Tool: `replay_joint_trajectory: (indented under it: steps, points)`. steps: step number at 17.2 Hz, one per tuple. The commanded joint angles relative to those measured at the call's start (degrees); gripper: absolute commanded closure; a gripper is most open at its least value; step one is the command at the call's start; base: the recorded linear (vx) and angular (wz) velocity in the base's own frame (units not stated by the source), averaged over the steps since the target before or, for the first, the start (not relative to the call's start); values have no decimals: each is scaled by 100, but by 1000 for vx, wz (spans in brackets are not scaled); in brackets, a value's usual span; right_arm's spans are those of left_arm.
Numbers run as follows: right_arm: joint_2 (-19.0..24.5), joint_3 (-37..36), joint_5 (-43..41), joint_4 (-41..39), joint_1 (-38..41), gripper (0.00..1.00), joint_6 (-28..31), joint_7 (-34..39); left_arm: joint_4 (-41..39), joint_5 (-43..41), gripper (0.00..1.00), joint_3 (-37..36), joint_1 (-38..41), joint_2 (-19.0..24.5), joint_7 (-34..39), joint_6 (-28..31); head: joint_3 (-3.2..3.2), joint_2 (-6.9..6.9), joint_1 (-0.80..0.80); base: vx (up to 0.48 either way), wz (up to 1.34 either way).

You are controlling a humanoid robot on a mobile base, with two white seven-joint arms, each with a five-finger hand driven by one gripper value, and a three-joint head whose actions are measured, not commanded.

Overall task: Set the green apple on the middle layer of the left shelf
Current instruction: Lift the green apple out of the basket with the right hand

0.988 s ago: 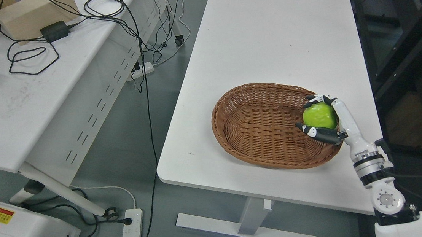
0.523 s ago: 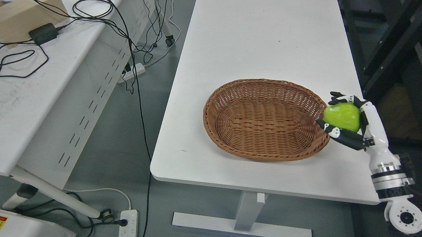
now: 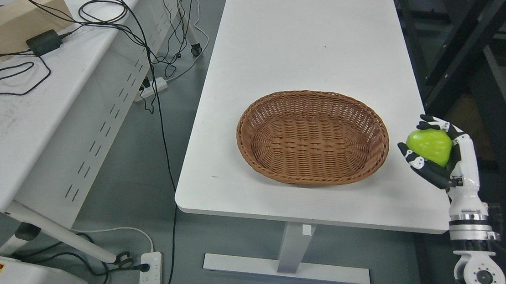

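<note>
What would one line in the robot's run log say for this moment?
phase: carrying | right hand: grasping green apple | apple: out of basket, at table's right edge | left arm: unseen | shelf placement: pending

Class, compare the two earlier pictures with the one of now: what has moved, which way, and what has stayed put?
The right hand, gripping the apple throughout, carried it out of the basket and rightward, past the rim to the table's right edge. The basket is now empty. The camera also swung, so the whole scene slid left in the picture; basket, table and cables themselves have not moved. Nothing was released.
</note>
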Motion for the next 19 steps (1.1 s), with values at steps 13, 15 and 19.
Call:
replay_joint_trajectory:
  steps: [13, 15, 19]
  points:
    - [502, 766, 783, -54, 454, 100, -122, 52, 0, 0, 0, 0, 52, 100, 3, -1, 0, 0, 0, -131, -235]
    - [511, 890, 853, -54, 481, 100, -175, 53, 0, 0, 0, 0, 52, 100, -6, -1, 0, 0, 0, -205, -41]
    - [520, 900, 889, -54, 490, 100, -201, 26, 0, 0, 0, 0, 52, 100, 3, -1, 0, 0, 0, -228, 9]
